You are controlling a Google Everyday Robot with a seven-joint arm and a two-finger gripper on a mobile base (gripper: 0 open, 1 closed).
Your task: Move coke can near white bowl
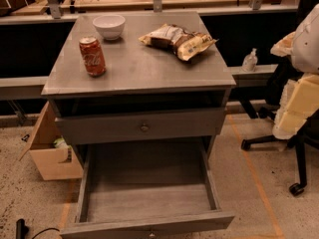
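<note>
The coke can (92,57) is seen standing upright, long axis vertical, just in front of the white bowl (109,25) and slightly to its left, near it but apart. The gripper (299,106) is held well to the right of the bowl, so the can lies leftward from it; the gripper is open. The can is red, white-scripted and silver-topped.

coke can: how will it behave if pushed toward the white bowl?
The coke can stands upright and tall for its base, so a high push would probably tip it, and on its side it could roll. The cabinet top looks smooth; a low push likely slides it. Full or empty: cannot tell. The gripper is in view.
</note>
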